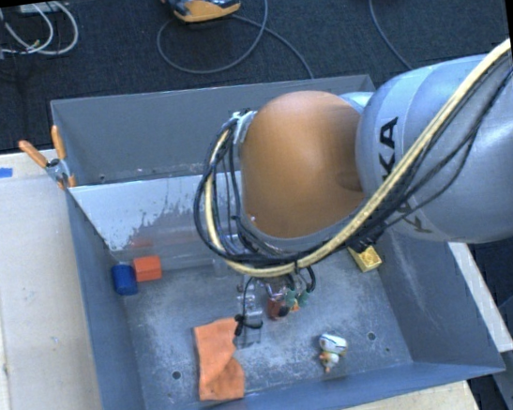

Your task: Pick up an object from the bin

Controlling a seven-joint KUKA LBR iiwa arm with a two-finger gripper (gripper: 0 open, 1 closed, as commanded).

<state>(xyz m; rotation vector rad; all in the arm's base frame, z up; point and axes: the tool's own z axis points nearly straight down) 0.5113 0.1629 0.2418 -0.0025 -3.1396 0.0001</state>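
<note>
- Hanging low at centre frame, the gripper [246, 322] sits close over the bin [385, 314] floor.
- Whether it is released or clenched, I cannot tell.
- A crumpled orange cloth [218, 366] lies just lower left of it, with its upper right corner nearest the tool and its long axis running up-down the frame.
- A small white-and-yellow piece [331, 351] lies lower right, farther off.

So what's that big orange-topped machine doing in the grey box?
A robot arm reaches into the grey metal bin from the right to pick something out. Its gripper is down near the floor, at the upper right corner of a crumpled orange cloth. A blue cylinder and an orange block sit by the left wall, a small white and yellow thing near the front. Nothing looks lifted yet.
</note>
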